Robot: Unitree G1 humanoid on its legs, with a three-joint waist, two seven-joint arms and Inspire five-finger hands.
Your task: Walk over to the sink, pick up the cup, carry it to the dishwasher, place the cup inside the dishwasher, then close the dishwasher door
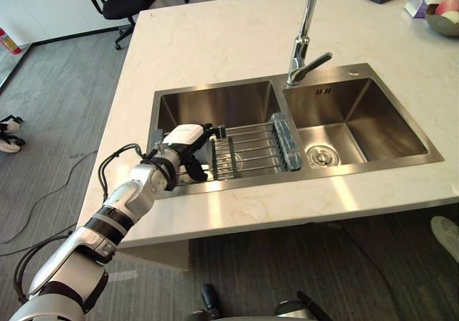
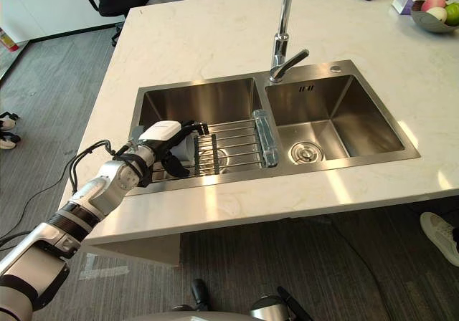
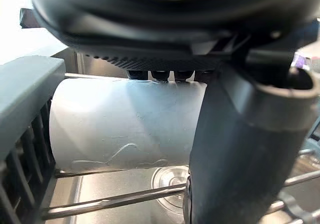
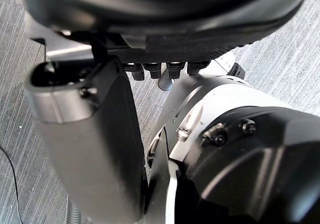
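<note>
Robot hand (image 1: 185,138), left, apparently open round cup (image 3: 125,121) at sink's (image 1: 215,107) nine o'clock; lifting risks snagging rack (image 1: 251,145) wires, loosening grip.

you're seeing the cup (image 3: 125,119) lying on the rack (image 1: 251,147) that is sitting in the left basin (image 1: 215,104); the faucet (image 1: 305,45) is standing behind it, to the right.
</note>
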